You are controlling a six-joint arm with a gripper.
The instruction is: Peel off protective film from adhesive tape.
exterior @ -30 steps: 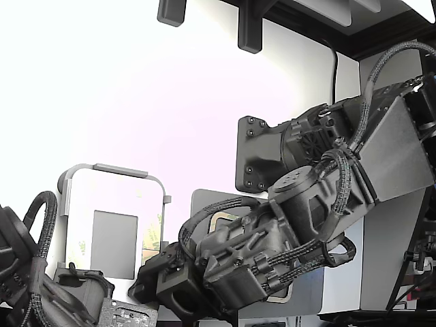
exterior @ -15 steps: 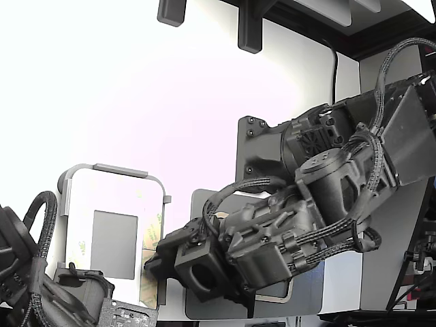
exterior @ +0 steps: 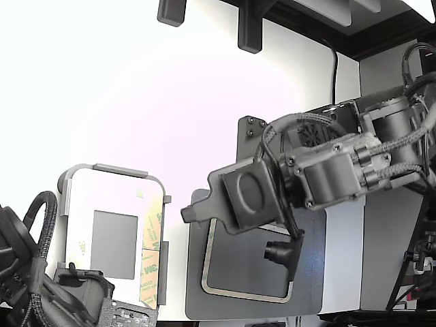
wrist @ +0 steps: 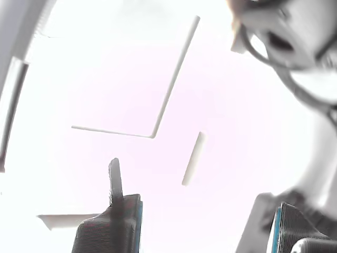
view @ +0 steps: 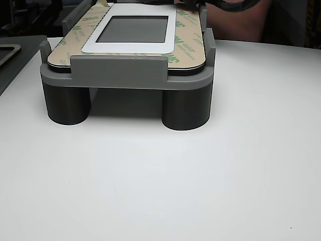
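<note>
White tabletop (view: pixel 165 186), matte, filling the lower frame of the other view. At upper left, standing directly on it, grey fixture (view: pixel 120 75) on round legs; dark grey plate (exterior: pixel 252 266) at lower centre, exterior view.

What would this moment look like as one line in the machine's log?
pincer: open, empty | arm: raised above grey plate | protective film: on white panel | fixture: on table

Exterior view: high, steeply downward over the white bench (exterior: pixel 102 102), taking in the grey fixture (exterior: pixel 112 225). Other view: low, close at bench level, facing that same fixture (view: pixel 125 75) end-on. Wrist view: close, overexposed, looking past the jaws.
</note>
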